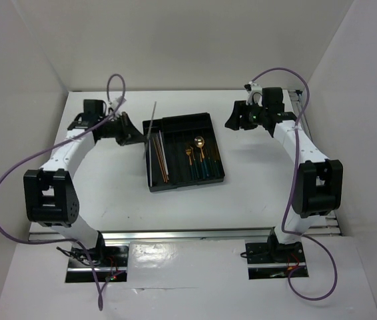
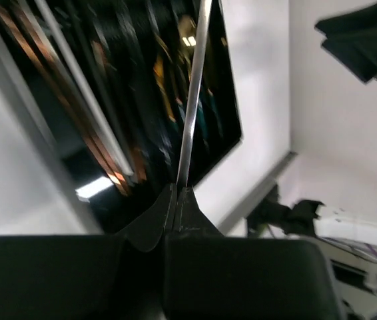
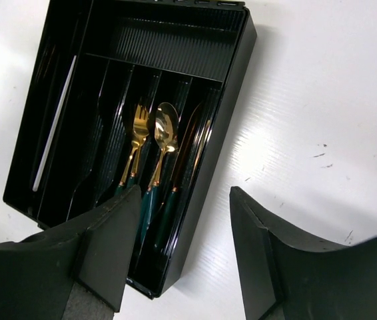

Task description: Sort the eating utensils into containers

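The black cutlery tray (image 1: 212,148) lies mid-table. Its left compartment holds copper-brown chopsticks (image 1: 162,160) and a silver chopstick (image 3: 55,123). Its right compartments hold a gold fork (image 3: 137,127), a gold spoon (image 3: 165,127) and more green-handled utensils (image 1: 202,163). My left gripper (image 1: 142,137) is at the tray's left edge, shut on another silver chopstick (image 1: 152,119), which sticks up and away. In the left wrist view the chopstick (image 2: 192,100) rises from the pinched fingertips (image 2: 177,190) over the tray (image 2: 225,127). My right gripper (image 1: 234,121) is open and empty beside the tray's far right corner, also in its wrist view (image 3: 183,193).
White walls enclose the table on three sides. A metal rail (image 1: 182,235) runs along the near edge by the arm bases. Purple cables (image 1: 2,180) loop off both arms. The tray's wide cross compartment (image 3: 168,40) at the far end holds nothing.
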Controlling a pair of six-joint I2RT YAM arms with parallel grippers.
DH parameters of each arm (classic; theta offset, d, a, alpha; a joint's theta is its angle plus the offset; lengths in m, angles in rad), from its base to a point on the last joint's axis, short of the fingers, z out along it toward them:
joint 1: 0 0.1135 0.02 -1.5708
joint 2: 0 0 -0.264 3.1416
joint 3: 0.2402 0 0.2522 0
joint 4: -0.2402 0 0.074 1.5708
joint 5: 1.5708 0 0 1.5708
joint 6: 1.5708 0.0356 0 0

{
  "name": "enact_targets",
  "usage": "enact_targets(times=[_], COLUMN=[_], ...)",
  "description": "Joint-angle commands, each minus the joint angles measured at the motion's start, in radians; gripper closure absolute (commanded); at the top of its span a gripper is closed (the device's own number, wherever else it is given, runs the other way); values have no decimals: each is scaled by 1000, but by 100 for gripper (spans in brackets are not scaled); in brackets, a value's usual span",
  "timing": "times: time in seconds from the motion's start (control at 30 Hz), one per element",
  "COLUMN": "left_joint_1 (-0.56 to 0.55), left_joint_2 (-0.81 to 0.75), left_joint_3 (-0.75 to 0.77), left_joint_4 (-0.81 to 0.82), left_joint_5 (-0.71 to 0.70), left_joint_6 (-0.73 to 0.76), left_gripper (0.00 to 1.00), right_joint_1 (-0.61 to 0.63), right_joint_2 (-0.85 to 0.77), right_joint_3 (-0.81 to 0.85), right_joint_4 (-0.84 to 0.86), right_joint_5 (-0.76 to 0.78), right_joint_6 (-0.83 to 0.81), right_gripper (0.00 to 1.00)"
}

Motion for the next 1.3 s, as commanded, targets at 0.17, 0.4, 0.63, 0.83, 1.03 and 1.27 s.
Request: enact_targets(times=[0.17, 0.4, 0.63, 0.83, 1.03, 1.27], left_joint_1=[-192, -223, -186, -186, -186, -177], left_joint_2=[-24, -15, -81, -104, -72, -3], left_joint_3=[-136, -170, -257, -323, -323, -274], left_joint_4=[217, 248, 248, 267, 289, 289], left_joint_5=[-51, -155, -253, -310, -348, -370], left_joint_6=[-361, -424, -493, -516, -505, -473], left_gripper=[100, 100, 100, 100, 100, 100], right_joint_1=[6, 6, 6, 6, 6, 6], right_joint_2=[-14, -57, -68, -68, -77, -77], right_joint_3=[-11, -40, -60, -60, -69, -79], right_joint_4=[31, 31, 41, 50, 50, 50], right_joint_5=[-27, -8, 2, 2, 2, 11], right_joint_6=[-13, -22, -13, -13, -13, -13], right_gripper=[39, 32, 19, 17, 17, 17])
